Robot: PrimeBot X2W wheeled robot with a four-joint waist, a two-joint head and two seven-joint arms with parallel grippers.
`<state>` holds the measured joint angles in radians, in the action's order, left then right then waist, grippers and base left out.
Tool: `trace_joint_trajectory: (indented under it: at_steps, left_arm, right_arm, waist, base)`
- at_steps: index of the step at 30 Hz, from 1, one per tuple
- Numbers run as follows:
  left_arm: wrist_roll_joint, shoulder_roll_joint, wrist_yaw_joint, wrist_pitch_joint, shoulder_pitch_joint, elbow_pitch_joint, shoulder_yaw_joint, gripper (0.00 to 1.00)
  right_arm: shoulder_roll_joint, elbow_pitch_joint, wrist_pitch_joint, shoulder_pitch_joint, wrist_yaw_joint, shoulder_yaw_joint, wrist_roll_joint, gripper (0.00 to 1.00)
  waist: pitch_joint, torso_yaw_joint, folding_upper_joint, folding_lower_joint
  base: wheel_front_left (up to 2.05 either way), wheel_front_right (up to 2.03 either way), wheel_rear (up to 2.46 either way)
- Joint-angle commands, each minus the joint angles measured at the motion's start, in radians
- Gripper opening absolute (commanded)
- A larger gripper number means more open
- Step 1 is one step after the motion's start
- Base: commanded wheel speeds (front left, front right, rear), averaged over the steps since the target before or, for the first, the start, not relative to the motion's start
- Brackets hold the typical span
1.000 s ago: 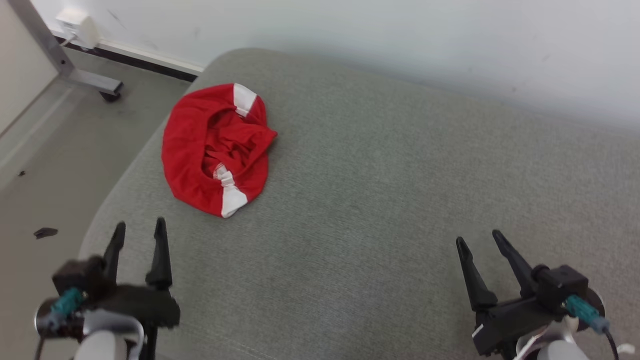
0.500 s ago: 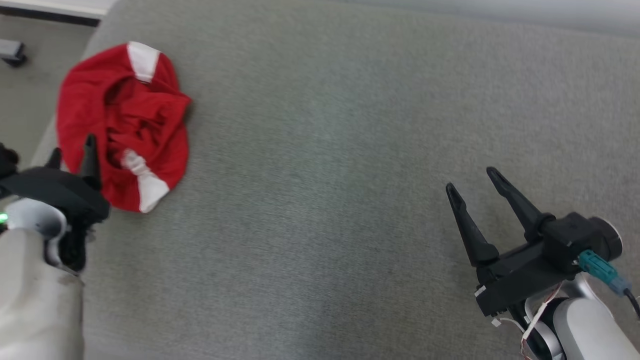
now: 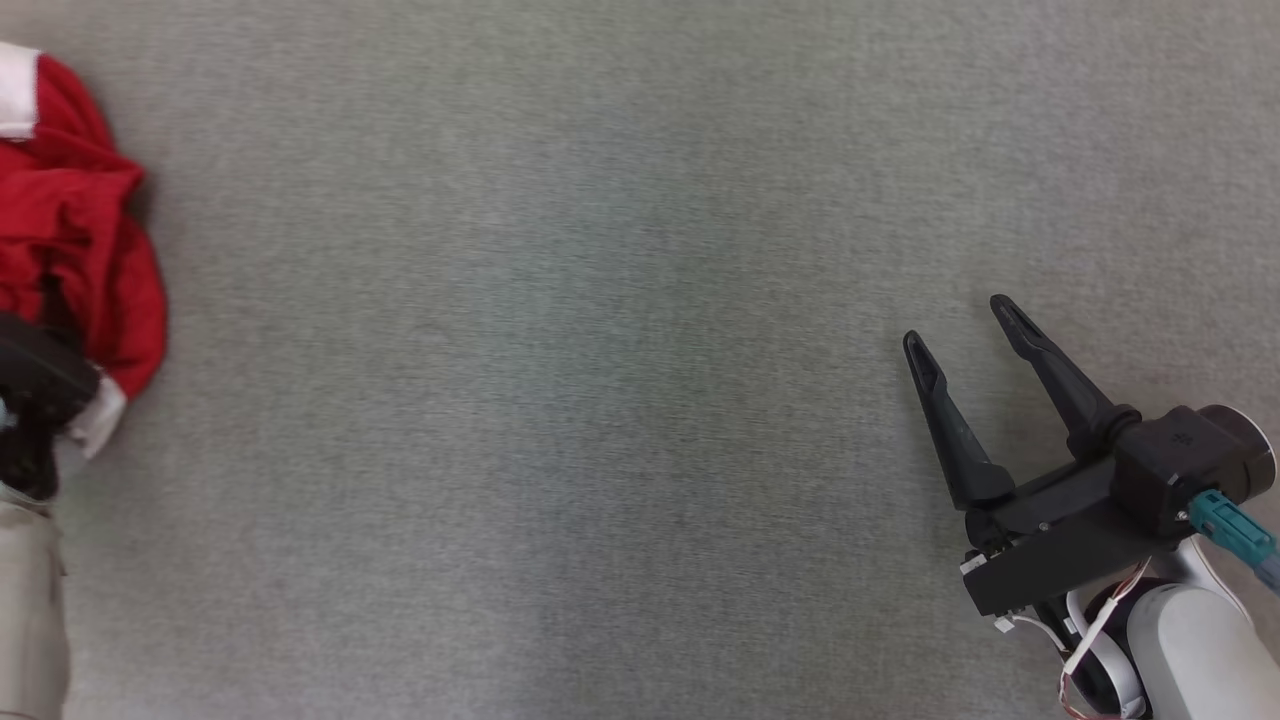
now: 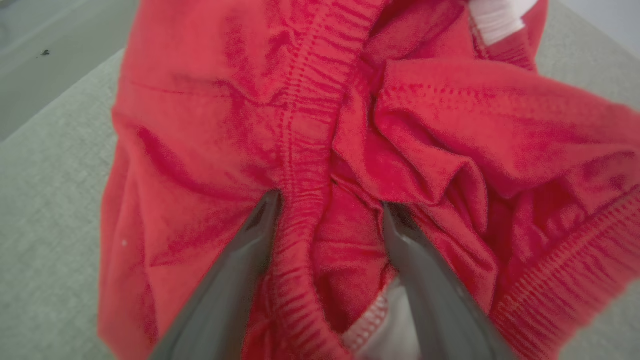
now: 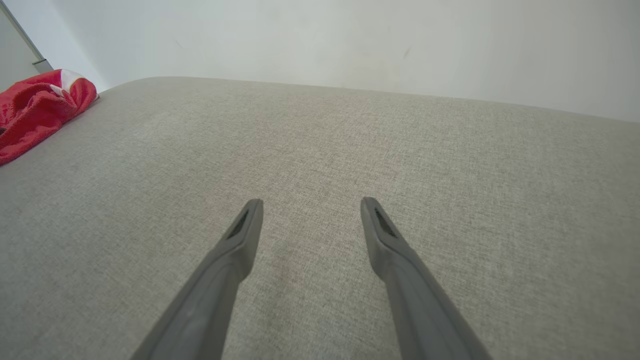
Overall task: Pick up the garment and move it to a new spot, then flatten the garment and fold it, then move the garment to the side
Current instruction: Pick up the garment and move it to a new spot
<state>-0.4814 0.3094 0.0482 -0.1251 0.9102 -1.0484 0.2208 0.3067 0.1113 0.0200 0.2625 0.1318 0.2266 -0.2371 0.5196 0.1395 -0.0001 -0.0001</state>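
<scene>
Grey cushion point(image 3: 640, 400), crumpled red garment point(image 4: 200, 125) lengthwise along wide left pincer point(image 4: 330, 200), tips touching, right pincer point(image 3: 956, 320) wide.

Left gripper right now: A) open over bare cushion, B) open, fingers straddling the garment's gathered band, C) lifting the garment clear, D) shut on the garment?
B: the left wrist view shows the left gripper with fingers spread, one either side of a gathered band of the red garment, nothing pinched.
</scene>
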Motion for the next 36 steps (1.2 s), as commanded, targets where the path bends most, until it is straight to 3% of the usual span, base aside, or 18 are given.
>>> trace_joint_trajectory:
  at_steps: [1,2,6,14,18,23,28,36]
  left_arm:
    - [-0.004,-0.051,0.005,-0.04,-0.028,-0.044,-0.016,0.6]
    - [-0.003,-0.054,0.018,-0.035,-0.024,-0.048,-0.022,0.0]
    - [-0.004,-0.043,0.037,-0.007,-0.017,-0.064,-0.03,0.0]
    - [0.02,0.072,0.075,0.058,-0.007,0.049,-0.07,0.0]
    - [-0.007,0.088,0.082,-0.001,0.011,0.16,-0.1,0.0]
    - [-0.032,0.098,0.081,-0.108,0.013,0.398,-0.17,0.0]
    - [-0.076,0.05,0.081,-0.204,-0.027,0.655,-0.226,0.0]
    - [-0.1,-0.131,0.014,-0.268,-0.127,0.906,-0.332,0.0]
  right_arm:
    - [-0.005,0.002,-0.004,-0.002,-0.003,-0.002,0.001,1.0]
    - [-0.007,0.0,-0.005,-0.001,-0.003,-0.003,0.001,1.0]
    - [-0.023,-0.021,-0.028,0.001,-0.003,-0.009,-0.006,1.0]
    - [-0.088,-0.149,-0.122,0.005,-0.003,0.038,-0.041,1.0]
    - [-0.126,-0.234,-0.183,0.012,-0.003,0.069,-0.063,1.0]
    - [-0.162,-0.326,-0.237,0.01,-0.003,0.092,-0.093,1.0]
    - [-0.175,-0.371,-0.265,0.019,-0.003,0.097,-0.108,1.0]
    - [-0.171,-0.387,-0.277,0.022,-0.003,0.094,-0.111,1.0]
  waist:
    - [0.039,-0.044,0.0001,0.0001]
    - [0.037,-0.046,0.0001,0.0001]
    - [0.007,-0.046,0.0001,0.0001]
    - [-0.141,-0.059,0.0001,0.0001]
    - [-0.233,-0.082,0.0001,0.0001]
    - [-0.33,-0.121,0.0001,0.0001]
    - [-0.373,-0.179,0.0001,0.0001]
    - [-0.374,-0.301,0.0001,0.0001]
  base:
    - [0.0,0.0,0.0]
    - [0.0,0.0,0.0]
    - [0.0,0.0,0.0]
    - [0.0,0.0,0.0]
    - [0.0,0.0,0.0]
    - [0.0,0.0,0.0]
    - [0.0,0.0,0.0]
    - [0.0,0.0,0.0]
